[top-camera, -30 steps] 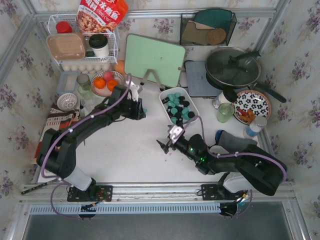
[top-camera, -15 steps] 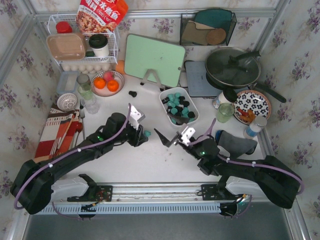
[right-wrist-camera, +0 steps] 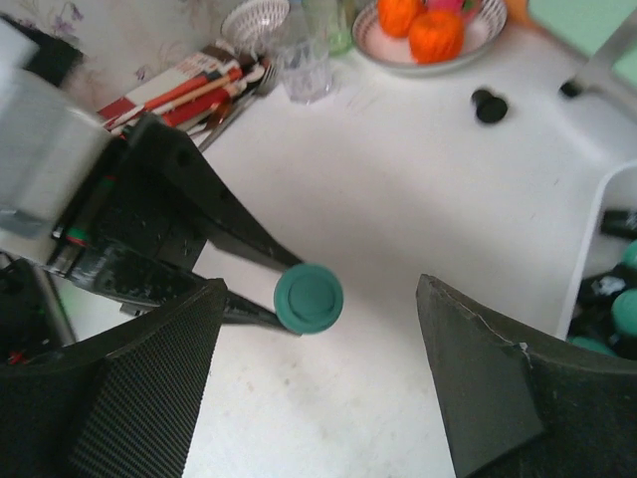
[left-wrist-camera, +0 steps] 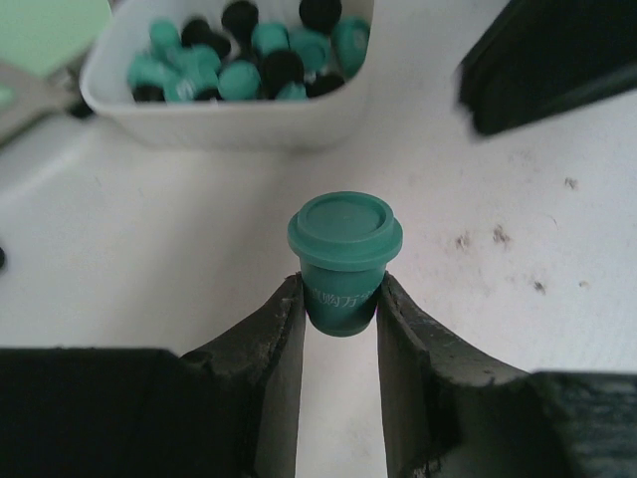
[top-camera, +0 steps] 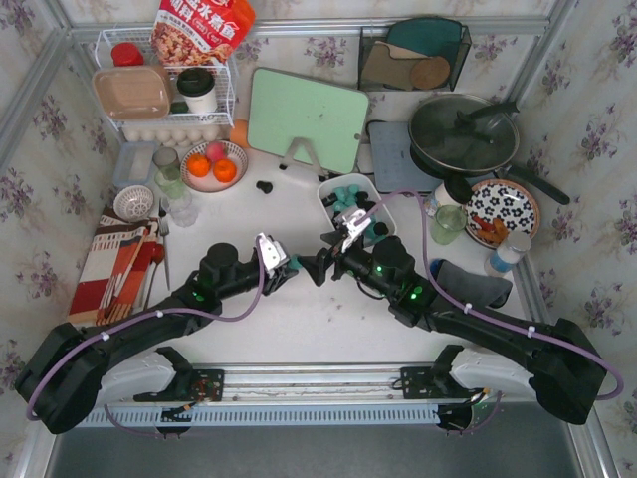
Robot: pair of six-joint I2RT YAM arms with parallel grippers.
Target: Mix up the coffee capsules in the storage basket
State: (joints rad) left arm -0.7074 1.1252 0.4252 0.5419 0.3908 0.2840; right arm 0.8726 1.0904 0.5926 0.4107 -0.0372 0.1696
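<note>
A white table [top-camera: 309, 324] is closed in on three sides by pale walls [top-camera: 597, 129] that are covered with purple flowers, and shiny metal bars [top-camera: 299, 27] are set along the edges.

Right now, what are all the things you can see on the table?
basket: one, white, middle of the table
capsules: many, teal and black, in the basket
held capsule: one, teal, outside the basket
loose capsule: one, black, on the bare table
cutting board: one, green, propped at back
pan: one, dark, lidded, back right
fruit bowl: one, pale, back left
plate: one, flowered, right side
left gripper: black, shut on the held capsule
right gripper: black, open, facing the left one
</note>
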